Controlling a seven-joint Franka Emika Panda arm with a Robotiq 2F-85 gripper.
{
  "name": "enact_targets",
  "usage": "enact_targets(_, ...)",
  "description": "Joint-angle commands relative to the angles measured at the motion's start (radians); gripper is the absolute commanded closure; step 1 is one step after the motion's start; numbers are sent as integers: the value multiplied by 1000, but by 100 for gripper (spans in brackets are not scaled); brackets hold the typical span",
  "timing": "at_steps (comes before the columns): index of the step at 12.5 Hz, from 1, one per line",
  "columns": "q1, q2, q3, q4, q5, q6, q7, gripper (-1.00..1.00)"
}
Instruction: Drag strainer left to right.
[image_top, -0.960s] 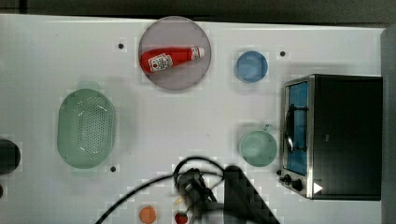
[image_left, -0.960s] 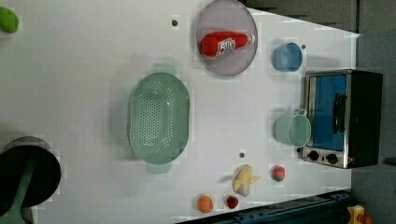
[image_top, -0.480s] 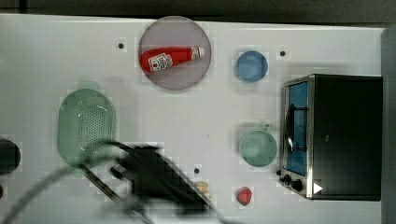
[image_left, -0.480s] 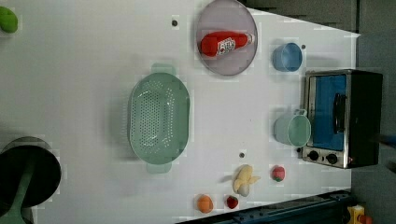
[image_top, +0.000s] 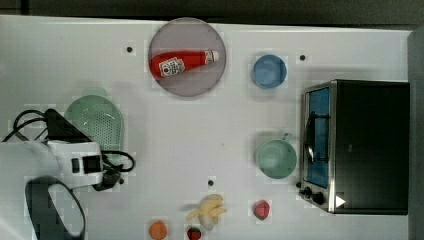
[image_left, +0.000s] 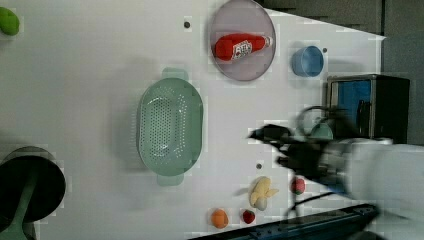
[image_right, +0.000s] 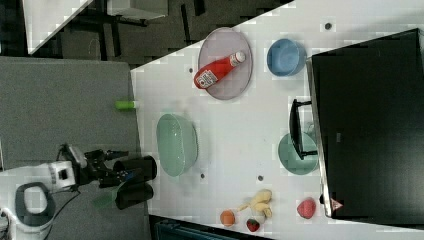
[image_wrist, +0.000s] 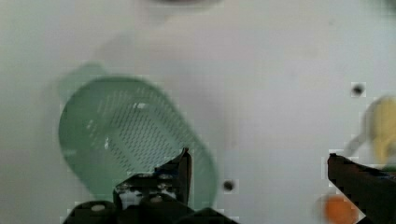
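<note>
The strainer (image_top: 97, 122) lies flat, open side up, near the desk (image_top: 170, 145) edge on the top view's left, well apart from the plate (image_top: 187, 56) with its ketchup bottle (image_top: 182, 62). The jaws (image_wrist: 259, 161) stand wide and empty above the desk, one finger over the strainer's rim in the wrist view. That spread suggests a hook on the rim wall, leaving clear desk toward the mug (image_top: 276, 157) for the drag.

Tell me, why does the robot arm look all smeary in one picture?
In the left view the arm is streaked with motion blur, while the strainer there stays crisp; in the wrist view the strainer looks soft.
</note>
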Motion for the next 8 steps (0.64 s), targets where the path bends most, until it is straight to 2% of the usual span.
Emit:
enact_targets(1,-34,74,43,19,-5,71,321,-100)
enact_targets(8,-21,424,48,19,-37,338,776,-100)
